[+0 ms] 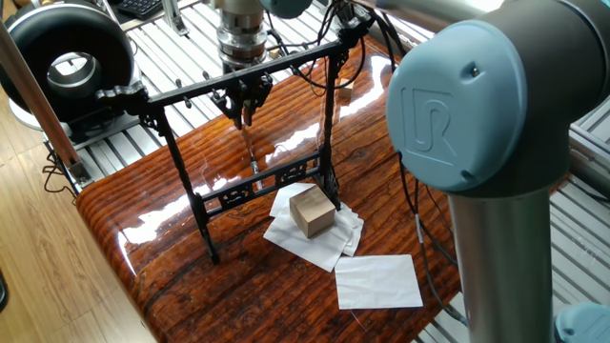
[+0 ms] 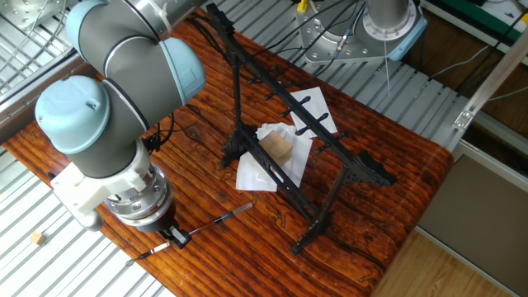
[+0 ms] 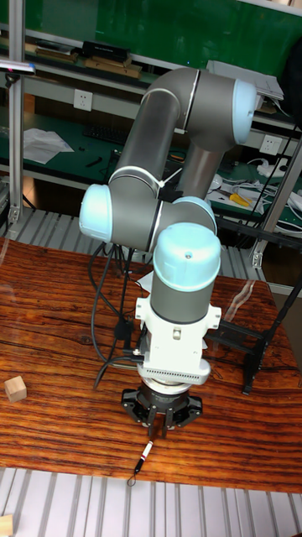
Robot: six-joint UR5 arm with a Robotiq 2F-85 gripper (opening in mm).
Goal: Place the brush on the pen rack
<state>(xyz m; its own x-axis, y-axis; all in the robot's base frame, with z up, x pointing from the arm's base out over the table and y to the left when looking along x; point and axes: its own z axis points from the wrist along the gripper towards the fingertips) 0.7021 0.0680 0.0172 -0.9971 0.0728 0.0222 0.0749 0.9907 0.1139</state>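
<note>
Going left to right in the other fixed view. Gripper (image 2: pixel 171 237) sits low at the near-left table edge, pointing down, right over the brush (image 2: pixel 216 222). Brush lies flat on the wooden table (image 2: pixel 396 165), long axis running roughly 8 to 2 o'clock, pale tip toward the rack, dark tail end poking out at 8 o'clock from the gripper. Fingers look narrow around the shaft; cannot tell if they actually pinch it or only straddle it.

At 2 o'clock from the gripper, well apart: pen rack (image 2: pixel 289 124) standing upright on both legs, top bar pegs bare. Behind its lower crossbar, white paper sheets (image 2: pixel 252 173) with a small wooden block (image 2: pixel 280 147) on top.

One fixed view, same layout from the opposite side: gripper (image 1: pixel 243 103) seen behind the rack's top bar (image 1: pixel 238 78), block (image 1: pixel 312 211) on the paper in front of the rack at 5 o'clock.

Tall fixed view: gripper (image 3: pixel 163 418) just above the table, brush (image 3: pixel 143 458) sticking out toward 6 o'clock below it. A second wooden block (image 3: pixel 14 388) lies on the table far left, at 9 o'clock from the gripper.
</note>
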